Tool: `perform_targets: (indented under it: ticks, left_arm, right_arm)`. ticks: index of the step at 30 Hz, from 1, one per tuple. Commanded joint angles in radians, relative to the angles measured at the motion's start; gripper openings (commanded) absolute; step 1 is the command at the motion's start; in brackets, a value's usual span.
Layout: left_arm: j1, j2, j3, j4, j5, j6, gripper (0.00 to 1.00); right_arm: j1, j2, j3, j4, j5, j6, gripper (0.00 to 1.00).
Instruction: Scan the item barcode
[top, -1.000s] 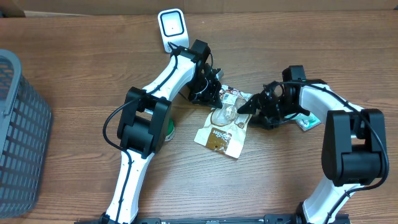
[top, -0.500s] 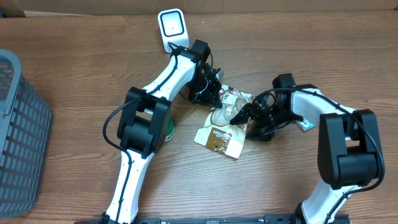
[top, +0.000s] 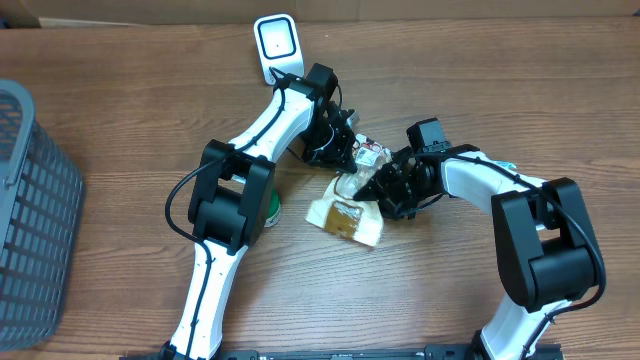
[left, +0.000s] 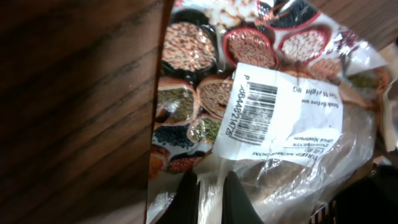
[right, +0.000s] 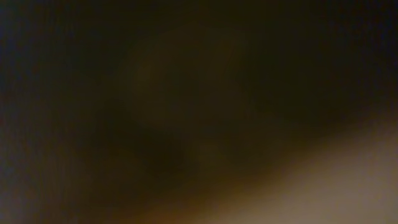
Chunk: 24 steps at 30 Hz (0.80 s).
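The item is a clear plastic packet of dried mushrooms lying crumpled on the wooden table between my two arms. In the left wrist view its white label with the barcode (left: 256, 111) faces up. My left gripper (left: 210, 177) is shut, pinching the clear plastic at the packet's left side. My right gripper (top: 378, 190) presses against the packet's right side; its jaws are hidden from above, and the right wrist view is a dark blur. The white scanner (top: 275, 42) stands at the back, beyond the left arm.
A grey slatted basket (top: 35, 200) fills the left edge of the table. A small green round object (top: 273, 208) lies beside the left arm's elbow. Both arms crowd the middle of the table.
My right gripper has moved left onto the packet. The packet has bunched up and slid a little leftward. The left arm has held still.
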Motion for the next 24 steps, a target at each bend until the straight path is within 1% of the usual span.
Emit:
perform_targets:
  ticks: [1, 4, 7, 9, 13, 17, 19, 21, 24]
  left_arm:
    - [-0.01, 0.022, -0.014, -0.001, -0.01, 0.008, 0.04]
    - [-0.01, 0.022, -0.014, 0.0, -0.01, 0.009, 0.04]
    - [-0.007, 0.022, -0.014, 0.004, -0.014, 0.009, 0.04]
    - [-0.005, 0.022, -0.014, 0.012, -0.022, 0.012, 0.04]
    - [0.012, 0.009, 0.023, 0.005, -0.029, 0.02, 0.04]
    - [0.048, -0.041, 0.135, -0.047, -0.033, 0.021, 0.04]
    - [0.074, -0.079, 0.226, -0.094, -0.037, 0.021, 0.04]
    - [0.104, -0.118, 0.319, -0.144, -0.037, 0.024, 0.04]
    - [0.158, -0.183, 0.465, -0.229, -0.047, 0.028, 0.04]
  right_arm:
    - [-0.029, 0.023, -0.016, -0.01, 0.071, -0.012, 0.17]
    - [-0.064, 0.023, -0.015, -0.042, 0.059, -0.081, 0.11]
    - [-0.098, 0.023, -0.014, -0.069, 0.015, -0.212, 0.08]
    - [-0.12, 0.022, -0.014, -0.081, -0.01, -0.294, 0.04]
    - [-0.156, 0.013, -0.013, -0.099, -0.045, -0.401, 0.04]
    - [-0.177, -0.023, 0.019, -0.159, -0.081, -0.527, 0.04]
    - [-0.177, -0.051, 0.052, -0.209, -0.08, -0.585, 0.04]
    - [-0.177, -0.082, 0.093, -0.265, -0.079, -0.631, 0.04]
    - [-0.172, -0.123, 0.158, -0.343, -0.079, -0.658, 0.04]
